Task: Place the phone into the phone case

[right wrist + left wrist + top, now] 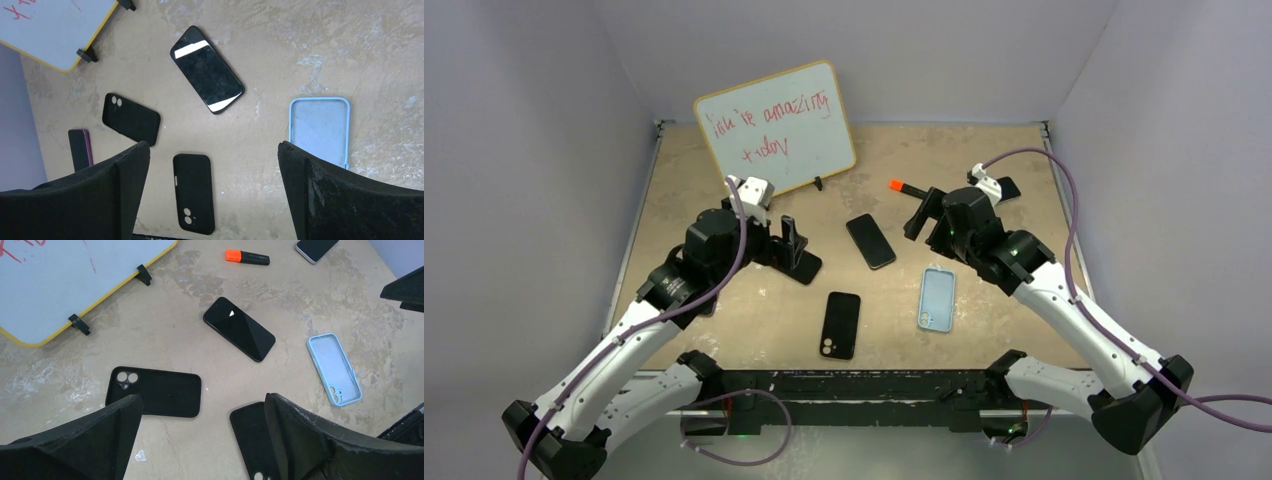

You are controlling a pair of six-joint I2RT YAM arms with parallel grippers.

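A black phone [870, 241] lies screen up at the table's middle; it also shows in the left wrist view [239, 328] and the right wrist view [207, 69]. A light blue case [937, 298] lies open side up to its right [333, 368] [319, 127]. One black case [841, 324] lies near the front edge [194, 192]. A second black case [804, 266] lies under my left gripper [160, 392]. My left gripper [791, 238] [202, 410] is open and empty above that case. My right gripper [921, 213] [212, 165] is open and empty, right of the phone.
A whiteboard [774, 125] stands propped at the back left. An orange-capped marker [897, 185] lies behind the phone. Another phone [315, 247] lies at the back right. A dark device with a maroon edge [80, 148] lies at the left.
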